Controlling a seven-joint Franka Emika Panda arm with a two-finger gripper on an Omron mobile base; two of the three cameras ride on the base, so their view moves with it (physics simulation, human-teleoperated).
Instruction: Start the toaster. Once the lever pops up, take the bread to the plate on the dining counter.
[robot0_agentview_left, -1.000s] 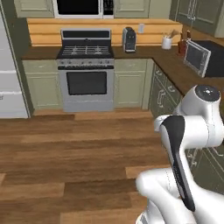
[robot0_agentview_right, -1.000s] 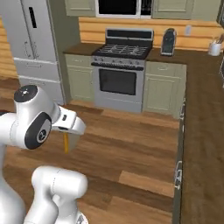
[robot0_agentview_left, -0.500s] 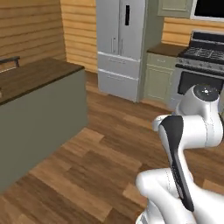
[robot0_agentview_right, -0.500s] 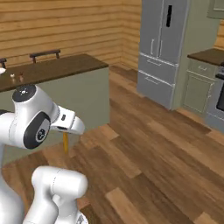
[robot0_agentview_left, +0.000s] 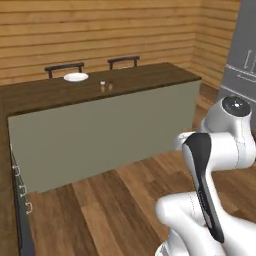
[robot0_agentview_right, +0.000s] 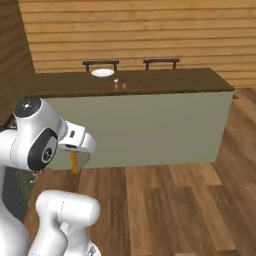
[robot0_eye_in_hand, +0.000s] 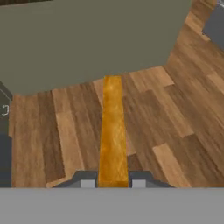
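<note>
The gripper (robot0_eye_in_hand: 113, 183) is closed on the bread (robot0_eye_in_hand: 113, 131), which is seen edge-on in the hand view as a narrow golden-brown strip running straight out from between the two dark fingertips (robot0_eye_in_hand: 86, 183) and pinched at its near end. Beyond the slice lies a wooden plank floor (robot0_eye_in_hand: 175, 131), and past that the pale grey-green base of the dining counter (robot0_eye_in_hand: 87, 39). In the right base view the gripper (robot0_agentview_right: 75, 155) hangs at the end of the white arm on the left of the picture, with the bread (robot0_agentview_right: 74, 162) pointing downward from it as a thin orange strip, held above the floor (robot0_agentview_right: 175, 205) and in front of the counter base, not touching either. The dining counter (robot0_agentview_right: 165, 82) stretches across the middle of that view, its dark-brown wood-grain top well above and behind the held slice. The plate (robot0_agentview_right: 102, 72), small, round and white, sits on the far side of that top towards its left end, well apart from the gripper. Just to the right of the plate stand two small shakers (robot0_agentview_right: 120, 84). Behind the counter, the backs of two dark chairs (robot0_agentview_right: 160, 62) rise against a wall of horizontal wooden boards (robot0_agentview_right: 150, 30). The left base view shows the same dining counter (robot0_agentview_left: 140, 80) with the plate (robot0_agentview_left: 76, 77) near its far left end.
</note>
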